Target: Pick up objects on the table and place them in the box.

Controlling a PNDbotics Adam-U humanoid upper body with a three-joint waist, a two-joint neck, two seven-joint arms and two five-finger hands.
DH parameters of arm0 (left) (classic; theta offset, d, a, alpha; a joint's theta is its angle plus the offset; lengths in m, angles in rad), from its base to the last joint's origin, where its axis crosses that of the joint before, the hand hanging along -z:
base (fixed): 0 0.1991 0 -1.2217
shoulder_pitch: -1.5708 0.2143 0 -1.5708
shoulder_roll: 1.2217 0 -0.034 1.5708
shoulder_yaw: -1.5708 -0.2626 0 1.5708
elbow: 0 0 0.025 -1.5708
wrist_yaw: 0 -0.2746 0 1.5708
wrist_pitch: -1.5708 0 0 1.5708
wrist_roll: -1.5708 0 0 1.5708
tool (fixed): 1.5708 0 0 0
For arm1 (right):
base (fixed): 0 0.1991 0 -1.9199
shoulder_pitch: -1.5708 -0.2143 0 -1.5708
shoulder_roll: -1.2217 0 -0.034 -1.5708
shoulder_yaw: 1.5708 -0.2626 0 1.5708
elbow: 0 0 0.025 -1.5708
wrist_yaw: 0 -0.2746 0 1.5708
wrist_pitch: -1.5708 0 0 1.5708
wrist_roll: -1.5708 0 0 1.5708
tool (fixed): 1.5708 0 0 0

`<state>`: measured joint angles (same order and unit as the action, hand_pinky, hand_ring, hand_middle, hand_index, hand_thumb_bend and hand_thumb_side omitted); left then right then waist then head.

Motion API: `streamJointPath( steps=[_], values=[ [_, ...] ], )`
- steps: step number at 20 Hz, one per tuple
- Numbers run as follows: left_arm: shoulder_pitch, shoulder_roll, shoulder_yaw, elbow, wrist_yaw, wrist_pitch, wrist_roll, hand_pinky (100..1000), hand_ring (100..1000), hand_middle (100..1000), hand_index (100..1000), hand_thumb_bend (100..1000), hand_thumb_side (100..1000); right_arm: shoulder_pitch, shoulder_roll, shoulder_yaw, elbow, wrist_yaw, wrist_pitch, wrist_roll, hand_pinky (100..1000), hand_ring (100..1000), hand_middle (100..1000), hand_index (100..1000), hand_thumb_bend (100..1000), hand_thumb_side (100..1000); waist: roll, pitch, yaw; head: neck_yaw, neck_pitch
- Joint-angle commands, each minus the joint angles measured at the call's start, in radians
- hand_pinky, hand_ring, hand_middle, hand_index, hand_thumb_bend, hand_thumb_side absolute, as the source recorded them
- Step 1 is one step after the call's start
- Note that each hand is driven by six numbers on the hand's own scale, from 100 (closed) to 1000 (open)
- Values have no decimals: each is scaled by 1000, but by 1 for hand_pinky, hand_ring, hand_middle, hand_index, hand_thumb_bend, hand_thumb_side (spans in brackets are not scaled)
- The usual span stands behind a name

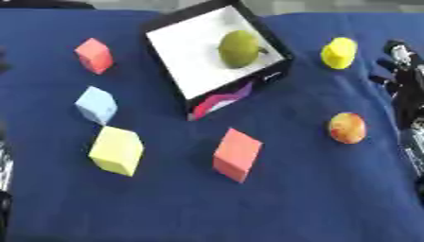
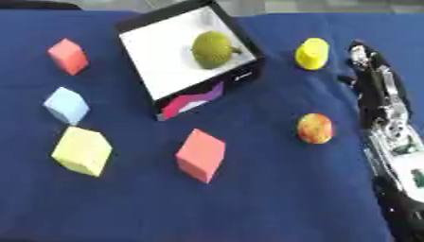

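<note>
Fingers (image 2: 364, 61) straight; green pear (image 1: 238, 48) lies in white-floored box (image 1: 178, 45).

right hand (image 2: 371, 71) | right edge | fingers straight, empty

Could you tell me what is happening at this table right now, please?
A humanoid robot is clearing things off a blue table into a black box with a white floor. A green fruit already lies inside. The right hand is out over the table's right side, holding nothing, close to the yellow object and the red-yellow fruit. Two red blocks, a light blue block and a yellow block wait outside the box.
</note>
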<state>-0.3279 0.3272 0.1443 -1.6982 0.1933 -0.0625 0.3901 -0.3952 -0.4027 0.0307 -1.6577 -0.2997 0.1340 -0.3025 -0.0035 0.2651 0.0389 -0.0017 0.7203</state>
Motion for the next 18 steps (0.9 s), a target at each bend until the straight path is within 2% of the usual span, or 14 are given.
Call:
streamJointPath(
  steps=[1,9,12,15,18],
  values=[
    [-12,24,4,-11,-1,-2,-2,721,703,607,701,100,729,-9,-25,-10,-9,6,-2,0,820,940,928,899,100,715,-7,-23,1,1,-1],
    [-12,25,5,-11,-2,-1,-2,722,704,608,701,100,729,-19,-23,-11,-12,4,-5,-1,820,942,930,901,100,708,-9,-22,3,0,-3],
    [-12,29,6,-11,-3,-2,-1,722,704,608,701,100,728,-28,-46,-5,-17,4,-2,6,821,946,932,905,100,708,-13,-23,1,-2,3],
    [-7,39,6,-8,-6,0,-1,722,704,608,701,100,729,-53,-131,15,-38,16,8,30,823,948,928,908,100,681,-21,-26,-5,2,5],
    [-4,45,4,-6,-9,1,-3,722,704,608,700,100,730,-80,-259,64,-66,6,56,94,827,960,938,913,100,714,-26,-29,-6,4,9]
  ],
)
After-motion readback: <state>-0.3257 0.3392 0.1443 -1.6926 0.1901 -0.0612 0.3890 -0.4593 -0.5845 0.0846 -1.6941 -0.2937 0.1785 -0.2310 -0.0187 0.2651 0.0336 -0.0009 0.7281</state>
